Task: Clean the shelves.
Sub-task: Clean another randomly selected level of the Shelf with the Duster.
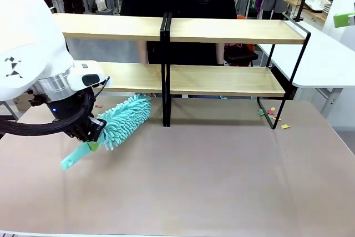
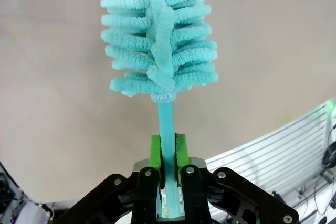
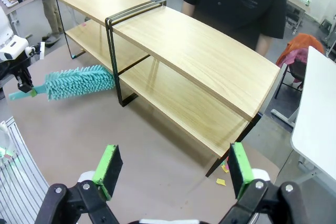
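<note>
The shelves (image 1: 222,30) are two joined racks of light wood boards in thin black frames, spanning the table's far side; the right wrist view shows the shelves (image 3: 199,56) from above. My left gripper (image 1: 91,137) is shut on the teal handle of a fluffy teal duster (image 1: 126,119), whose head lies low over the table just left of the racks' middle posts. In the left wrist view the green pads (image 2: 155,153) clamp the duster (image 2: 157,35) handle. My right gripper (image 3: 170,169) hangs open, high above the table's near right part, with nothing between its fingers.
A person in a black shirt (image 3: 236,3) stands behind the shelves. Small coloured scraps (image 1: 272,114) lie on the table by the right rack's foot. A white table (image 1: 321,59) adjoins at the far right. The beige tabletop (image 1: 211,176) in front is open.
</note>
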